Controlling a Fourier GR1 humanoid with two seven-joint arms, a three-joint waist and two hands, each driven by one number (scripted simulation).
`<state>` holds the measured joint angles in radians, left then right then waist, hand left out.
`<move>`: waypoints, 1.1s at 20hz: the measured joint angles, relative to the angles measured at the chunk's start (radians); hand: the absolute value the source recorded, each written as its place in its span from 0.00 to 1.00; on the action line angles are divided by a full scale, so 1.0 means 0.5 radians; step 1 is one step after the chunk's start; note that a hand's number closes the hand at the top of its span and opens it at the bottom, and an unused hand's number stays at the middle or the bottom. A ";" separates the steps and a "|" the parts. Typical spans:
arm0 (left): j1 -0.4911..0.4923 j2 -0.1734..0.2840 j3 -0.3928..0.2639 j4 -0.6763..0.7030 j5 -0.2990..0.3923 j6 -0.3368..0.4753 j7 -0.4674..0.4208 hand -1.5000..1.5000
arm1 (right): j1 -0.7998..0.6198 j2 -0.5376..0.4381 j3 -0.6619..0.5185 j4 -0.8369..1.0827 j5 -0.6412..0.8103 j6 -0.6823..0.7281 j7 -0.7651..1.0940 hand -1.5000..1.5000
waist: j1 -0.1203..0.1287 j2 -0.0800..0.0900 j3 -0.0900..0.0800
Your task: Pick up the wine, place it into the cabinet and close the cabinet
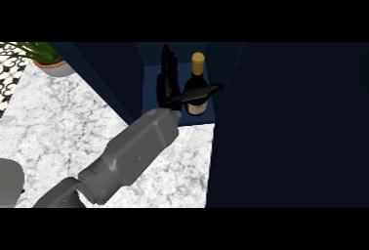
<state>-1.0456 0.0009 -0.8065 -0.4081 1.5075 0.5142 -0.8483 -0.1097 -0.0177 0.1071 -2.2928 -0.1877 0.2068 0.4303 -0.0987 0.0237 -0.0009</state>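
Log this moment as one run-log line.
dark gold-capped wine bottle: upright in dark blue cabinet | left hand: open beside it, thumb across | door: open

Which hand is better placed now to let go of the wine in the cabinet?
Probably the left hand: it is inside the cabinet, with straight fingers beside the wine and its thumb across it. The right hand shows nowhere.

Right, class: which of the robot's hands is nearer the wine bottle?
Left. The left hand is against the wine bottle from its left, with the thumb across its front. The right hand is out of view.
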 measured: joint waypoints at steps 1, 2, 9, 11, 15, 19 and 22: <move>0.020 0.000 -0.011 -0.026 0.012 -0.009 -0.010 0.00 | 0.016 0.000 0.002 0.002 0.004 0.003 -0.005 0.00 | 0.005 -0.002 0.000; 0.043 0.000 -0.029 -0.055 0.022 -0.015 -0.019 0.00 | -0.002 -0.003 -0.003 0.006 0.005 -0.006 0.011 0.00 | 0.011 -0.004 0.000; 0.113 0.000 -0.135 -0.203 0.067 -0.044 -0.067 0.00 | -0.036 -0.024 -0.042 -0.028 -0.031 -0.038 0.103 0.00 | 0.063 -0.019 0.000; 0.149 0.000 -0.172 -0.231 0.063 -0.060 -0.084 0.00 | -0.064 -0.033 -0.057 -0.036 -0.038 -0.053 0.138 0.00 | 0.077 -0.022 0.001; 0.209 0.001 -0.227 -0.308 0.043 -0.049 -0.117 0.00 | -0.036 -0.055 -0.099 -0.079 -0.071 -0.048 0.150 0.00 | 0.104 -0.030 0.001; 0.286 0.001 -0.242 -0.392 -0.011 -0.026 -0.150 0.00 | 0.012 -0.056 -0.105 -0.099 -0.065 -0.044 0.135 0.00 | 0.133 -0.037 0.001; 0.344 0.001 -0.246 -0.468 -0.057 0.013 -0.174 0.00 | 0.001 -0.039 -0.078 -0.068 -0.018 -0.059 0.117 0.00 | 0.150 -0.040 0.001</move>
<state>-0.8736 0.0016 -0.9294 -0.6423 1.4788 0.5209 -0.9351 -0.1090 -0.0372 0.0682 -2.3270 -0.1966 0.1773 0.4889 -0.0238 0.0036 -0.0002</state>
